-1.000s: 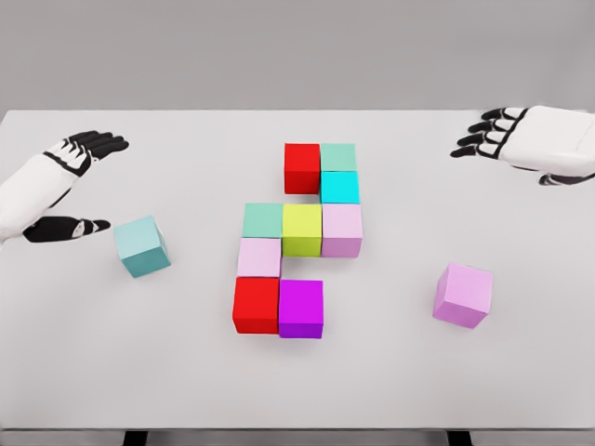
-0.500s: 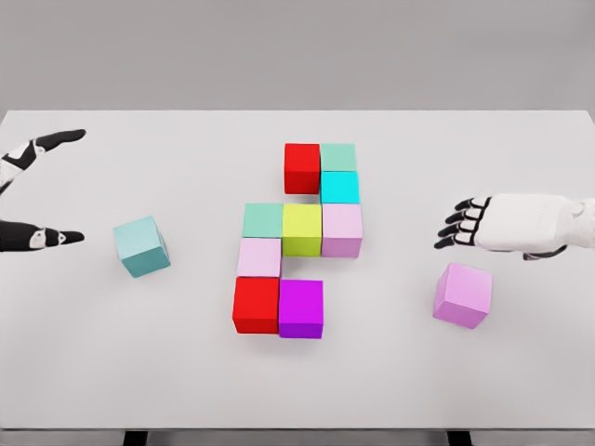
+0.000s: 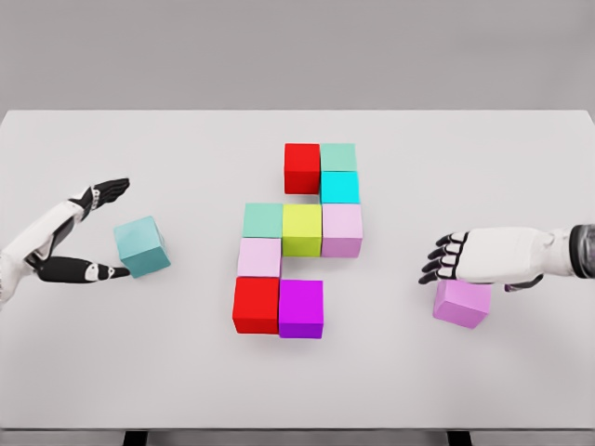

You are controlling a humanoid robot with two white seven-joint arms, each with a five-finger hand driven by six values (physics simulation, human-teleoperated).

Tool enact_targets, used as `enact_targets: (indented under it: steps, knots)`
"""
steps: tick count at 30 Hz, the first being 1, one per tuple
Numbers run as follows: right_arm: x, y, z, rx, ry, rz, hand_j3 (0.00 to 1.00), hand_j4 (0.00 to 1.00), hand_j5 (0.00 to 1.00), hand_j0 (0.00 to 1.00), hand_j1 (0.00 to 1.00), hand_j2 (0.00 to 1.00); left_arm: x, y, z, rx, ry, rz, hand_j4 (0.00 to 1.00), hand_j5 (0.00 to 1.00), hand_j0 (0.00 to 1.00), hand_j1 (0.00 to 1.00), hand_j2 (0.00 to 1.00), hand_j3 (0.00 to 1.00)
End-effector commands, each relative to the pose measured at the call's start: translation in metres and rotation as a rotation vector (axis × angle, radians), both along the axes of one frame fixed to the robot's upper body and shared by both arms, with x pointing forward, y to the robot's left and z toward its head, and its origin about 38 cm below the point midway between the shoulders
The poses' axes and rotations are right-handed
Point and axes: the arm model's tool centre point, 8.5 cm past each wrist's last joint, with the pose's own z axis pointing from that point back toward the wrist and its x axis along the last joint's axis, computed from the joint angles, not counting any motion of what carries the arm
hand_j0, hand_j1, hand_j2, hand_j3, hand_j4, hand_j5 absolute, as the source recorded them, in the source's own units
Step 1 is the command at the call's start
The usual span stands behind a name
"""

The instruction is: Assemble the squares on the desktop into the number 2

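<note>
Several coloured cubes form a partial figure at the table's middle: a red cube (image 3: 301,167) and green cube (image 3: 338,156) on top, a cyan cube (image 3: 339,187), a row of mint (image 3: 263,220), yellow (image 3: 302,229) and pale pink (image 3: 341,229), then a pink cube (image 3: 258,257), a red cube (image 3: 256,304) and a magenta cube (image 3: 300,308). A loose teal cube (image 3: 142,246) lies left, between the spread fingers of my left hand (image 3: 110,229), untouched. A loose violet cube (image 3: 462,302) lies right, partly under my right hand (image 3: 444,260), whose fingers are relaxed just above it.
The white table (image 3: 297,381) runs across the view, its front edge near the bottom. Grey wall behind.
My left hand came back in toward the teal cube, thumb and fingers flanking it. My right hand dropped lower and now hovers right over the violet cube. No cube has moved.
</note>
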Motion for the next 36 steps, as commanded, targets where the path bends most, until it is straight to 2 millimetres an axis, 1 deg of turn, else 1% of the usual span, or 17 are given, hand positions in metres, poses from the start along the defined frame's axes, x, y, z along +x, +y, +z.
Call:
enact_targets:
  steps: [1, 5, 6, 8, 10, 12, 14, 16, 19, 21, 23, 25, 26, 29, 30, 34, 36]
  knots:
    - [-0.001, 0.000, -0.003, -0.001, 0.010, 0.000, 1.00, 1.00, 1.00, 1.00, 1.00, 1.00, 0.000, -0.003, -0.006, -0.011, 0.021, 0.010, 0.99, 0.99, 0.99, 0.99, 0.99, 0.99]
    - [-0.003, 0.000, -0.006, -0.005, 0.020, 0.003, 1.00, 1.00, 1.00, 1.00, 1.00, 1.00, -0.001, -0.004, -0.009, -0.014, 0.031, 0.016, 0.99, 0.99, 0.99, 0.99, 0.99, 0.99]
    - [-0.003, 0.001, -0.006, -0.004, 0.020, 0.002, 0.97, 0.97, 0.97, 0.97, 0.97, 0.97, -0.001, -0.004, -0.010, -0.014, 0.031, 0.017, 0.99, 0.99, 0.99, 0.99, 0.99, 0.99]
    - [-0.005, 0.001, -0.009, -0.005, 0.029, 0.004, 0.83, 0.83, 0.83, 0.83, 0.83, 0.83, 0.000, -0.004, -0.009, -0.013, 0.028, 0.018, 0.99, 0.99, 0.99, 0.99, 0.99, 0.99]
    - [-0.006, 0.001, -0.010, -0.007, 0.035, 0.005, 0.77, 0.77, 0.77, 0.77, 0.77, 0.77, 0.002, -0.004, -0.010, -0.020, 0.029, 0.028, 0.99, 0.99, 0.99, 0.99, 0.99, 0.99]
    - [-0.006, 0.001, -0.010, -0.004, 0.037, 0.004, 0.66, 0.66, 0.66, 0.66, 0.66, 0.66, 0.003, -0.006, -0.011, -0.025, 0.030, 0.029, 0.99, 0.99, 0.99, 0.99, 0.99, 0.99]
    - [-0.005, 0.000, -0.010, -0.002, 0.035, 0.002, 0.61, 0.61, 0.61, 0.61, 0.61, 0.61, 0.003, -0.007, -0.015, -0.030, 0.043, 0.041, 0.99, 0.99, 0.99, 0.99, 0.99, 0.99]
    - [-0.004, 0.003, -0.007, 0.015, 0.033, 0.003, 0.62, 0.62, 0.62, 0.62, 0.62, 0.62, 0.004, -0.006, -0.018, -0.028, 0.058, 0.051, 0.99, 0.99, 0.99, 0.99, 0.99, 0.99]
    - [0.004, 0.009, 0.007, 0.069, 0.009, -0.001, 0.62, 0.62, 0.62, 0.62, 0.62, 0.62, 0.006, -0.004, -0.023, -0.037, 0.072, 0.073, 0.99, 0.99, 0.99, 0.99, 0.99, 0.99]
    - [0.012, 0.020, 0.018, 0.116, -0.031, 0.009, 0.63, 0.63, 0.63, 0.63, 0.63, 0.63, 0.006, -0.006, -0.025, -0.043, 0.072, 0.074, 0.99, 0.99, 0.99, 0.99, 0.99, 0.99]
    - [0.015, 0.030, 0.022, 0.140, -0.046, 0.027, 0.63, 0.63, 0.63, 0.63, 0.63, 0.63, 0.007, -0.007, -0.027, -0.037, 0.076, 0.079, 0.99, 0.99, 0.99, 0.99, 0.99, 0.99]
    - [0.016, 0.042, 0.019, 0.167, -0.044, 0.047, 0.64, 0.64, 0.64, 0.64, 0.64, 0.64, 0.008, -0.010, -0.031, -0.034, 0.076, 0.086, 0.99, 0.99, 0.99, 0.99, 0.99, 0.99]
    - [0.017, 0.054, 0.018, 0.194, -0.044, 0.065, 0.64, 0.64, 0.64, 0.64, 0.64, 0.64, 0.009, -0.012, -0.032, -0.035, 0.076, 0.087, 0.99, 0.99, 0.99, 0.99, 0.99, 0.99]
    - [0.018, 0.070, 0.016, 0.232, -0.039, 0.091, 0.64, 0.64, 0.64, 0.64, 0.64, 0.64, 0.010, -0.010, -0.034, -0.030, 0.087, 0.097, 0.99, 0.99, 0.99, 0.99, 0.99, 0.99]
    - [0.018, 0.079, 0.014, 0.254, -0.035, 0.106, 0.64, 0.64, 0.64, 0.64, 0.64, 0.64, 0.009, -0.013, -0.039, -0.033, 0.098, 0.092, 0.99, 0.99, 0.99, 0.99, 0.99, 0.99]
    - [0.016, 0.091, 0.010, 0.275, -0.022, 0.128, 0.64, 0.64, 0.64, 0.64, 0.64, 0.64, 0.010, -0.010, -0.042, -0.019, 0.104, 0.102, 0.99, 0.99, 0.99, 0.99, 0.99, 0.99]
    - [0.014, 0.095, 0.007, 0.278, -0.012, 0.136, 0.64, 0.64, 0.64, 0.64, 0.64, 0.64, 0.013, -0.015, -0.047, -0.004, 0.116, 0.117, 0.99, 0.99, 0.99, 0.99, 0.99, 0.99]
